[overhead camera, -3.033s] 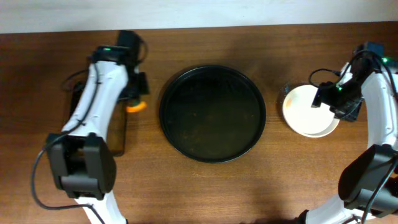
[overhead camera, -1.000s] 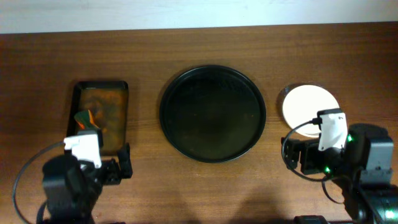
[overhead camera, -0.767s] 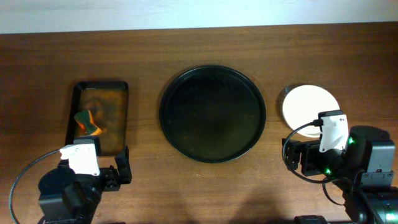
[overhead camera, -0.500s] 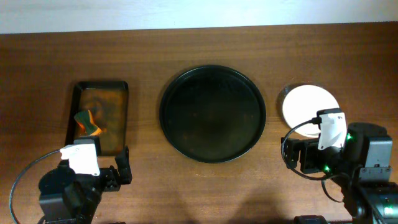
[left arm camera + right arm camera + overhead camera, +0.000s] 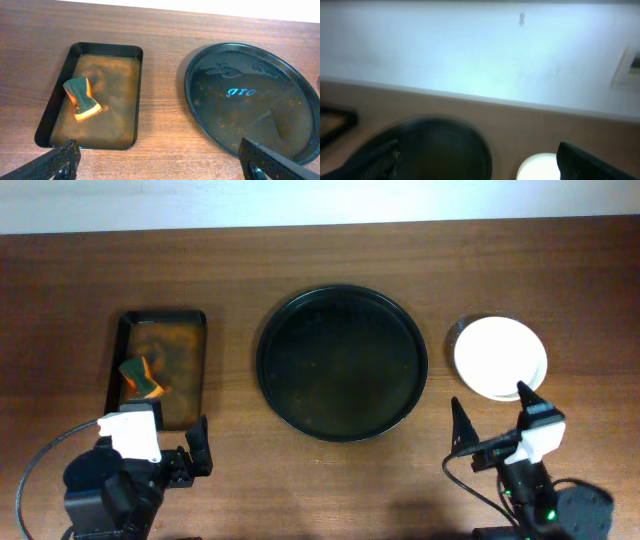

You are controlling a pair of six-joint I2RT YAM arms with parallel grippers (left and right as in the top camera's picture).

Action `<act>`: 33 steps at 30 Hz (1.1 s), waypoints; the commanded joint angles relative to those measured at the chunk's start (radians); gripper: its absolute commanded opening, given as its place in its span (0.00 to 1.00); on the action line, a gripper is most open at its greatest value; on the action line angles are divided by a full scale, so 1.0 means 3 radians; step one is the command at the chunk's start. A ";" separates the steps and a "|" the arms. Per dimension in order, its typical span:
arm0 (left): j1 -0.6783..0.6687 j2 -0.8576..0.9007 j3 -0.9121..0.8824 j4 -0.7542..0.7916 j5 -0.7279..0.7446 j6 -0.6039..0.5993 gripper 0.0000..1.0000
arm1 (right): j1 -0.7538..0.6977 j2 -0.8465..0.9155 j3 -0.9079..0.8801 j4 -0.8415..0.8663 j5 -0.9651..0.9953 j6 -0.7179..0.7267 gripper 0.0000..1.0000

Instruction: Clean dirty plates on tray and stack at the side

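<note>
The round black tray [image 5: 342, 363] lies mid-table with nothing on it; the left wrist view shows its wet floor [image 5: 260, 120], and it is a dark blur [image 5: 435, 150] in the right wrist view. A stack of plates [image 5: 500, 357] stands to its right, the top one white with no smears showing [image 5: 540, 169]. My left gripper [image 5: 165, 450] is open near the front edge, left of the tray [image 5: 160, 165]. In front of the stack my right gripper [image 5: 488, 395] is open and empty [image 5: 480, 162].
A rectangular black tray [image 5: 160, 370] with a brownish floor sits at the left [image 5: 100, 95]. An orange and green sponge [image 5: 142, 377] lies in it [image 5: 82, 99]. A pale wall [image 5: 480, 50] rises behind the table.
Both arms have drawn back from the rectangular tray and the plate stack to the front edge. In the last half second the right arm dropped lower and nearer the front.
</note>
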 commanded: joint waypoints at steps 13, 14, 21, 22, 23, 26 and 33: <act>0.0013 -0.0008 -0.0010 0.0006 0.0034 0.0072 0.99 | 0.0027 -0.0498 -0.1481 0.1204 0.0462 -0.0219 0.99; 0.0013 -0.0008 -0.0010 0.0006 0.0034 0.0072 0.99 | 0.0028 -0.0498 -0.1481 0.1003 0.0462 -0.0233 0.99; 0.0013 -0.0008 -0.0010 0.0006 0.0034 0.0072 0.99 | 0.0028 -0.0484 -0.1481 0.0739 0.0464 -0.0233 0.98; 0.0013 -0.0008 -0.0010 0.0006 0.0034 0.0072 0.99 | 0.0028 -0.0484 -0.1481 0.0740 0.0464 -0.0233 0.99; 0.0013 -0.0008 -0.0010 0.0006 0.0034 0.0072 0.99 | 0.0028 -0.0484 -0.1481 0.0739 0.0464 -0.0233 0.99; 0.0013 -0.0008 -0.0010 0.0006 0.0034 0.0072 0.99 | 0.0028 -0.0484 -0.1481 0.0739 0.0464 -0.0233 0.99; 0.0013 -0.0008 -0.0010 0.0006 0.0034 0.0072 1.00 | 0.0028 -0.0484 -0.1481 0.0739 0.0464 -0.0233 0.99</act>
